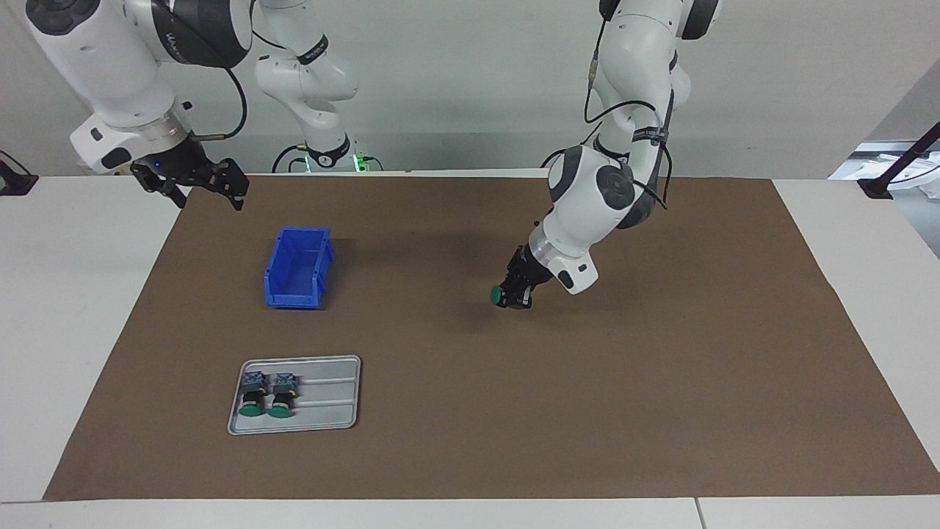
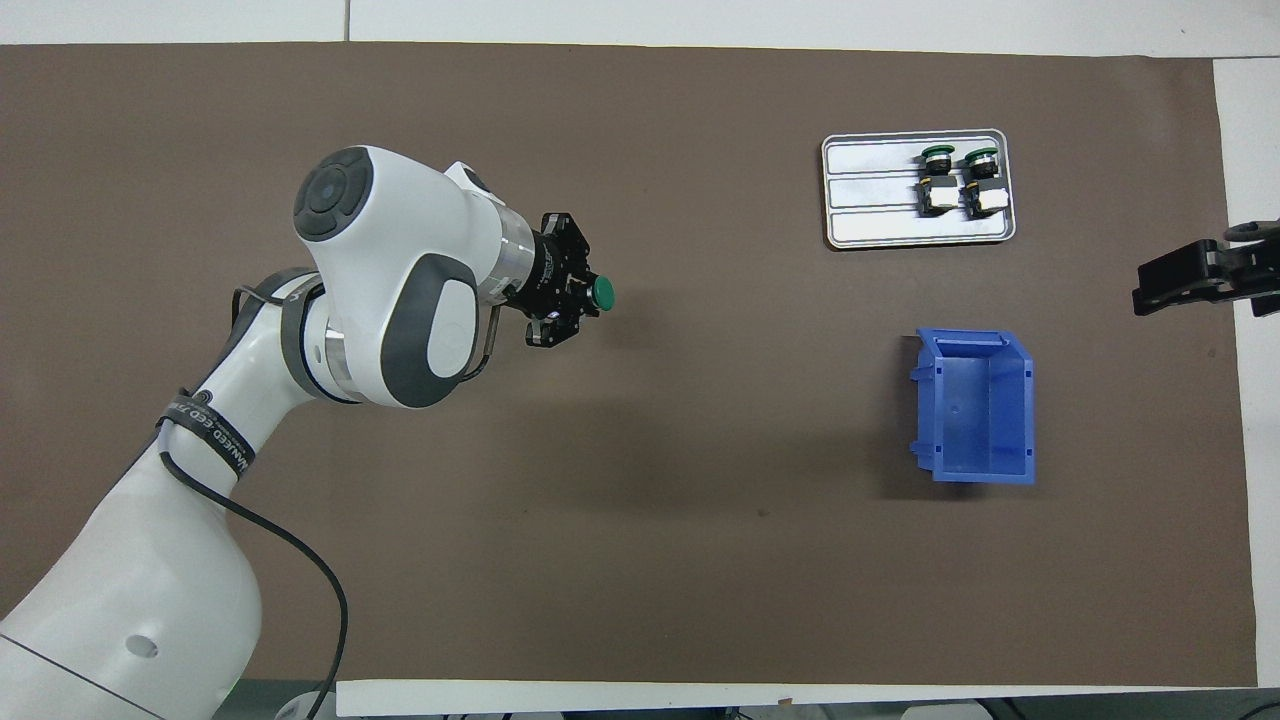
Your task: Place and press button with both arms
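1. The right arm is waiting at its own end of the table, about midway between the robots' side and the far side. The right gripper [image 1: 209, 187] is hanging in the air over the edge of the brown mat [image 1: 661, 382], its fingers standing wide apart and gripping nothing.
2. The blue bin [image 1: 297, 268] is sitting on the mat toward the right arm's end, a little nearer the robots than that gripper, its open top facing up and its inside showing nothing.
3. The left arm is reaching out over the middle of the mat. The left gripper [image 1: 514, 294] is hovering above the bare mat, its fingers pinching narrowly on the black body of the button [image 1: 497, 295]. The button is lying sideways in the grip, its green cap pointing toward the right arm's end of the table and clear of the mat.
4. The grey tray [image 1: 330, 397] is lying farthest from the robots, toward the right arm's end, well apart from the bin.
5. Two more buttons [image 1: 253, 393] are resting side by side in the tray, at its end toward the right arm's end of the table, green caps pointing away from the robots.
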Robot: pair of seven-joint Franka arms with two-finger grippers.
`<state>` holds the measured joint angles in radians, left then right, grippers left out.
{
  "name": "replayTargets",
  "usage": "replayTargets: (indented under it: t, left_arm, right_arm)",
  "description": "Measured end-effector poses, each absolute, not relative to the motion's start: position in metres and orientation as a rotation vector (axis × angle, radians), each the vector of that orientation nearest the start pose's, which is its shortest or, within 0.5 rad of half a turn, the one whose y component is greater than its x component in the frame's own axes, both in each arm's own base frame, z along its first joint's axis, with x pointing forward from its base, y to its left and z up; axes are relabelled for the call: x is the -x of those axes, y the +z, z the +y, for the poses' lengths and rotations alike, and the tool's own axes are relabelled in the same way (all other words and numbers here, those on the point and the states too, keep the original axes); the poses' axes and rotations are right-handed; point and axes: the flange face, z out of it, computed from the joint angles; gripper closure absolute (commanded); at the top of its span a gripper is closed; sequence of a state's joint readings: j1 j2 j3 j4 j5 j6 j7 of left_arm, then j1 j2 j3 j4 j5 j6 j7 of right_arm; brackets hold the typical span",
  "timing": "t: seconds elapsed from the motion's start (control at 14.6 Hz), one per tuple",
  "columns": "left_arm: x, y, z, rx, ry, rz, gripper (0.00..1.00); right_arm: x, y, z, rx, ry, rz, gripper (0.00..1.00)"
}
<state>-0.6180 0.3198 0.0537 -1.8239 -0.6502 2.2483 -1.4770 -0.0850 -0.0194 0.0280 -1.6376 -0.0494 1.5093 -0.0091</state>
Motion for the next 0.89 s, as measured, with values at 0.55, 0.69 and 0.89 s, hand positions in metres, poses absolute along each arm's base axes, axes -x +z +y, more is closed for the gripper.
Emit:
replayTargets:
  t: [0.55,0.69,0.89]
  left_arm:
    - [-0.528,0.358,-0.315,2.854,1.022,-2.13,1.0]
    - [-0.519,0.347,-0.301,2.91,1.09,-2.127,1.0]
    - [-0.51,0.339,-0.286,2.934,1.178,-2.167,1.0]
  right_arm:
    - [-0.539,0.599,-0.036,3.182,0.176,0.077,0.01]
    - [-0.539,0.599,-0.036,3.182,0.176,0.077,0.01]
    - [-0.539,0.599,-0.036,3.182,0.176,0.077,0.01]
